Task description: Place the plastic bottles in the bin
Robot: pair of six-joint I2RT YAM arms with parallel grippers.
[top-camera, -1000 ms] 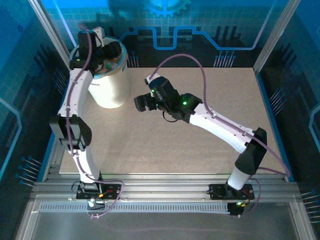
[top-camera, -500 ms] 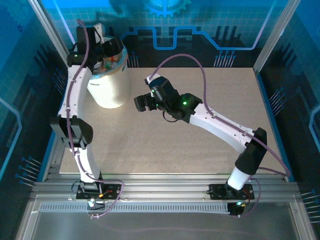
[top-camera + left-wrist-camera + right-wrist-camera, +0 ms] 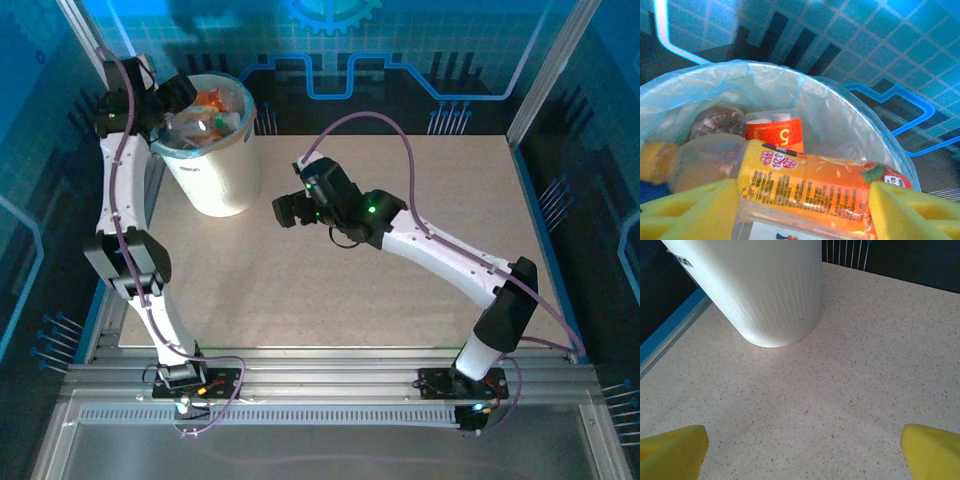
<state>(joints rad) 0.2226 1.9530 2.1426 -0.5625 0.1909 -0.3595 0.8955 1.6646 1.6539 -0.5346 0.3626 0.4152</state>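
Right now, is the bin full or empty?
Nearly full: the bin holds plastic bottles heaped close to its bag-lined rim; a strip of liner shows above them in the left wrist view.

The bin [image 3: 765, 285] is white with fine vertical ribbing, its liner [image 3: 835, 112] pale blue-green. The table [image 3: 840, 390] is speckled beige. One bottle [image 3: 810, 187] carries a yellow-to-orange label.

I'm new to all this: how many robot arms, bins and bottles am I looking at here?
Robot arms: 2, left arm and right arm
Bin: 1
Bottles clearly told apart in the bin: 2, orange-label bottle, red-label bottle; others there too jumbled to count
Total: 5, at least
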